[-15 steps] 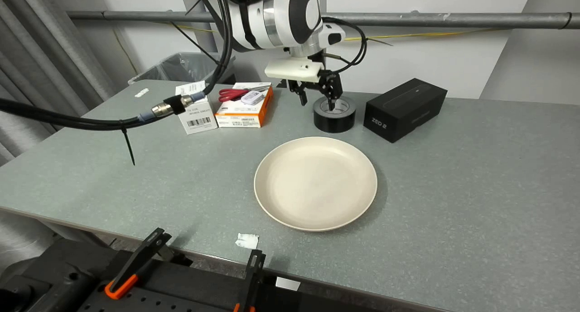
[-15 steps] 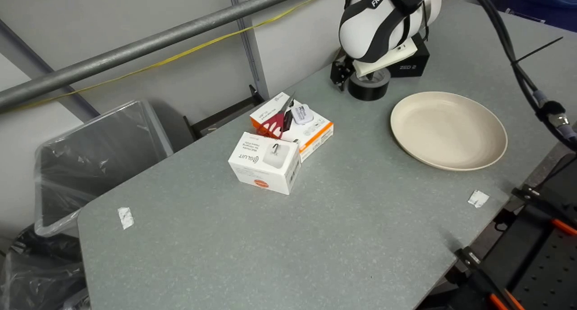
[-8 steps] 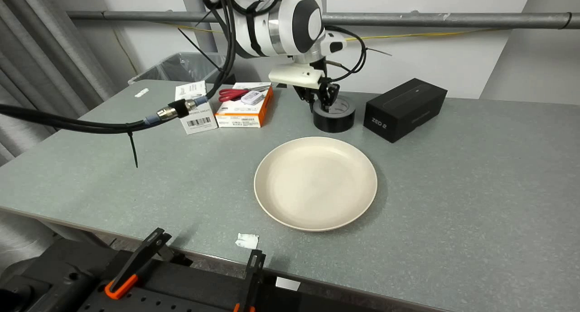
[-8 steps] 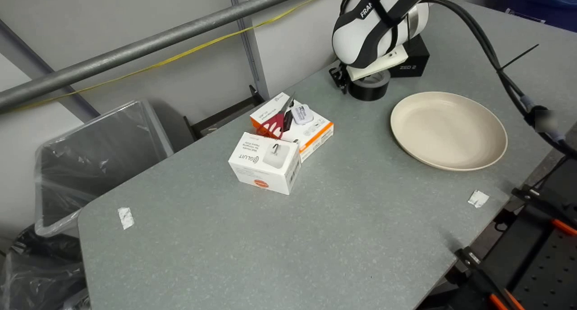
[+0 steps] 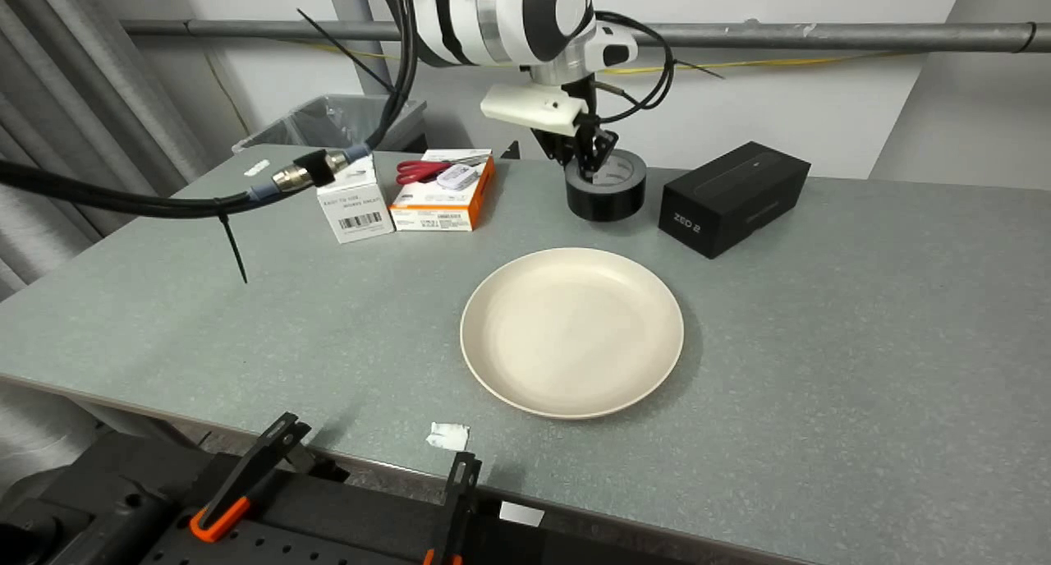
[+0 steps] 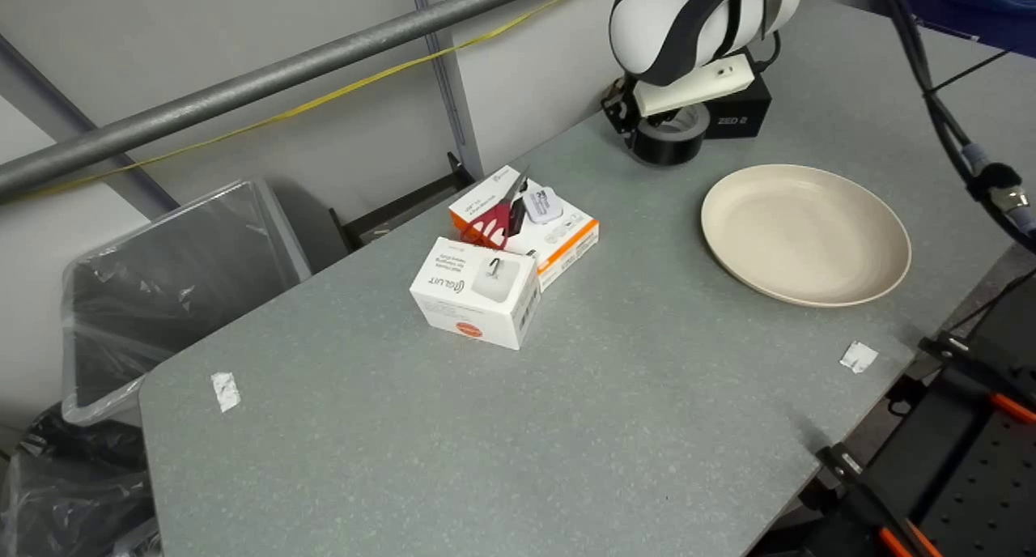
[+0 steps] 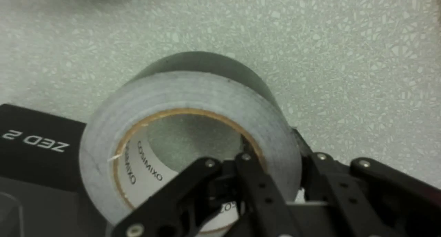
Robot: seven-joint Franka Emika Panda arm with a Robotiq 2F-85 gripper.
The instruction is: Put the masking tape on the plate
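Pinching black tape, the pincer partly covers lettering legible only in wrist view.

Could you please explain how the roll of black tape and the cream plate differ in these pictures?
The tape roll has a black outer wall; the plate is cream. The tape roll is much narrower than the plate and has a central hole; the plate's surface is unbroken. The tape roll is gripped across its wall by the tool, while the plate rests on the table. Both are round.
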